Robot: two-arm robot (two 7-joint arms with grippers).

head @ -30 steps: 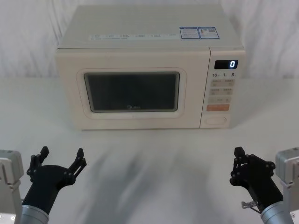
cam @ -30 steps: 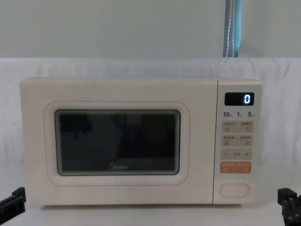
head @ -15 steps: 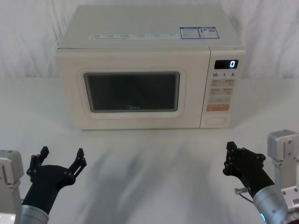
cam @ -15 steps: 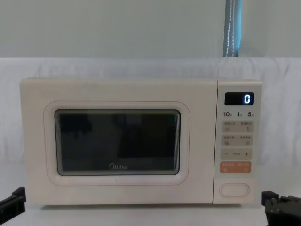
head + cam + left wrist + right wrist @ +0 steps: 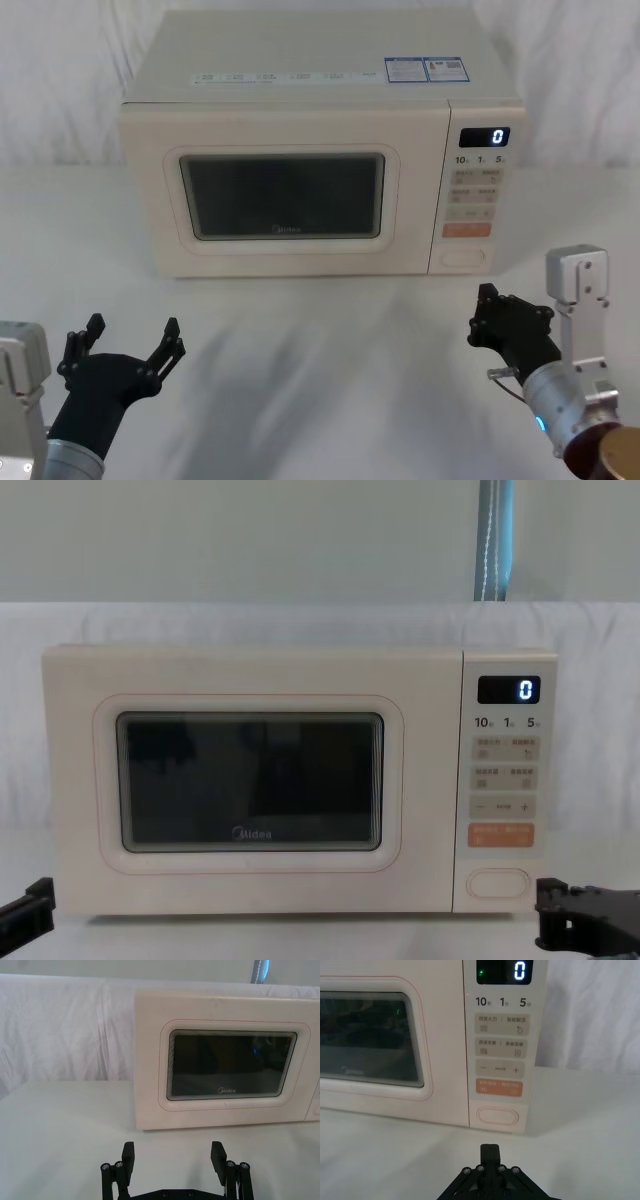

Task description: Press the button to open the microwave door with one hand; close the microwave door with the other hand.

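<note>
The cream microwave stands at the back of the table with the microwave door point(image 5: 280, 250) closed flat; the door also faces the cameras in the chest view point(image 5: 250, 885) and the left wrist view point(image 5: 150, 1075). The button point(image 5: 463, 257) is the wide blank key at the bottom of the keypad panel, also seen here point(image 5: 498, 1115) and here point(image 5: 498, 882). My right gripper point(image 5: 482, 316) hovers in front of and below the button, shut with nothing held, fingertips together point(image 5: 490, 1150), a gap away from the panel. My left gripper point(image 5: 133, 330) rests low at the front left, open and empty point(image 5: 173, 1154).
The display point(image 5: 484, 138) reads 0 above small cream keys and an orange key point(image 5: 466, 230). White cloth covers the table point(image 5: 320, 340) and the backdrop. Bare table lies between the grippers and the microwave front.
My right gripper has moved forward and a little left, toward the keypad side of the microwave. The left gripper and the door have not moved.
</note>
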